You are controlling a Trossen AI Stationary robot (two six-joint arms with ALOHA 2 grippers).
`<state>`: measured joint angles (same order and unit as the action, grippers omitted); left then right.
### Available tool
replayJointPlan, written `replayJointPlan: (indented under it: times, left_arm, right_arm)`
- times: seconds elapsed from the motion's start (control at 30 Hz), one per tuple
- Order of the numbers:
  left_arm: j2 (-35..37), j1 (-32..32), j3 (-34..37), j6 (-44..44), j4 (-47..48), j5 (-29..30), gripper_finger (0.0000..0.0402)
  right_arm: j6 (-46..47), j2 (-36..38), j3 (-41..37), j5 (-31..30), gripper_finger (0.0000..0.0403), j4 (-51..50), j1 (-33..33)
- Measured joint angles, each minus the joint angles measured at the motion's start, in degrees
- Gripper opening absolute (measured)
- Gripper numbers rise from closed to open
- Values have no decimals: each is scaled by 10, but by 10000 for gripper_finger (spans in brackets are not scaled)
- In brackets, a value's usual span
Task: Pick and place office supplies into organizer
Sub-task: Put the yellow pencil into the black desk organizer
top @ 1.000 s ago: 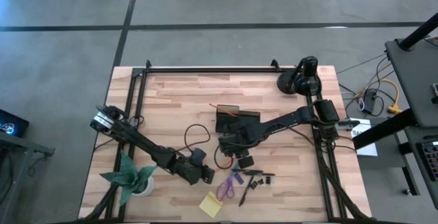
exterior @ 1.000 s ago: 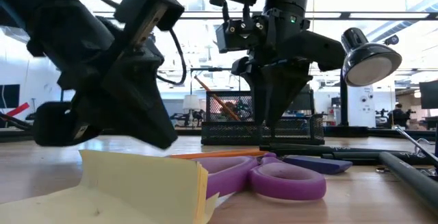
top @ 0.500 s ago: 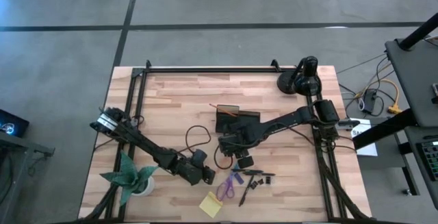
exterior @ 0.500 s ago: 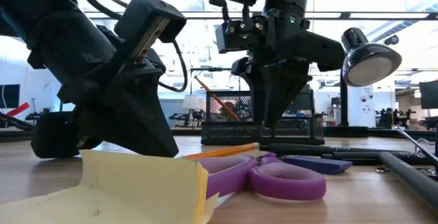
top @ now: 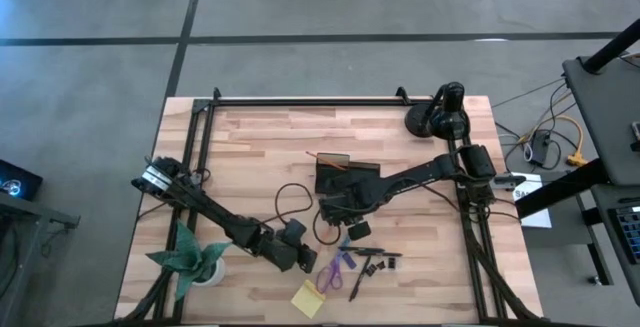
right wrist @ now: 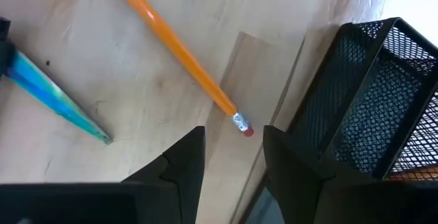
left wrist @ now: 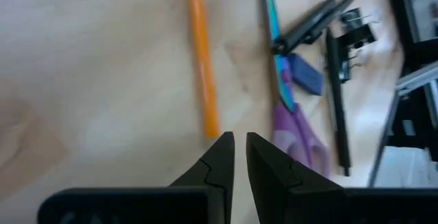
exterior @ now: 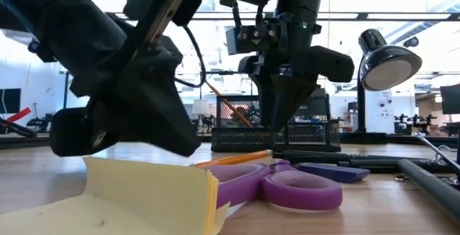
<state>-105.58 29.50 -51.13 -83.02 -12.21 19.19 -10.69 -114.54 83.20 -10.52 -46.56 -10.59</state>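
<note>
An orange pencil (right wrist: pixel 171 46) lies flat on the wooden table, its eraser end (right wrist: pixel 243 128) close to the black mesh organizer (right wrist: pixel 369 101). My right gripper (right wrist: pixel 233 148) points down over that end, open, with a finger on either side and touching nothing. My left gripper (left wrist: pixel 239 148) is shut and empty, slanting down just short of the pencil's other end (left wrist: pixel 212 129). Purple-handled scissors (left wrist: pixel 291 114), a small purple piece (left wrist: pixel 304 73), a black pen (left wrist: pixel 335 94) and black clips (left wrist: pixel 359 32) lie beside the pencil. A yellow sticky-note pad (top: pixel 308 298) sits nearer the front edge.
A second orange pencil (top: pixel 330 163) stands slanted in the organizer (top: pixel 335 175). A black desk lamp (top: pixel 440 117) stands at the far right and a green paper plant (top: pixel 190 257) at the near left. Bare wood stretches across the far and left parts of the table (top: pixel 250 137).
My left gripper has edged a little toward the table's right, nearer the pencil and scissors, and rolled slightly. My right gripper has turned a little about its own axis while staying over the pencil's eraser end. The pencil on the table has shifted a little; the other supplies have not moved.
</note>
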Motion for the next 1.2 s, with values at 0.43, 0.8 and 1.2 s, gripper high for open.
replayJointPlan:
  times: [0.43,0.8,1.2]
  left_arm:
    - [-19,-3,0,0,-15,6,24]
    - [-36,-3,-15,23,-28,11,24]
    - [-24,-6,-37,101,-28,35,24]
  right_arm:
    - [18,1,0,0,140,2,0]
    - [35,1,0,1,149,4,0]
    - [60,1,0,0,147,4,0]
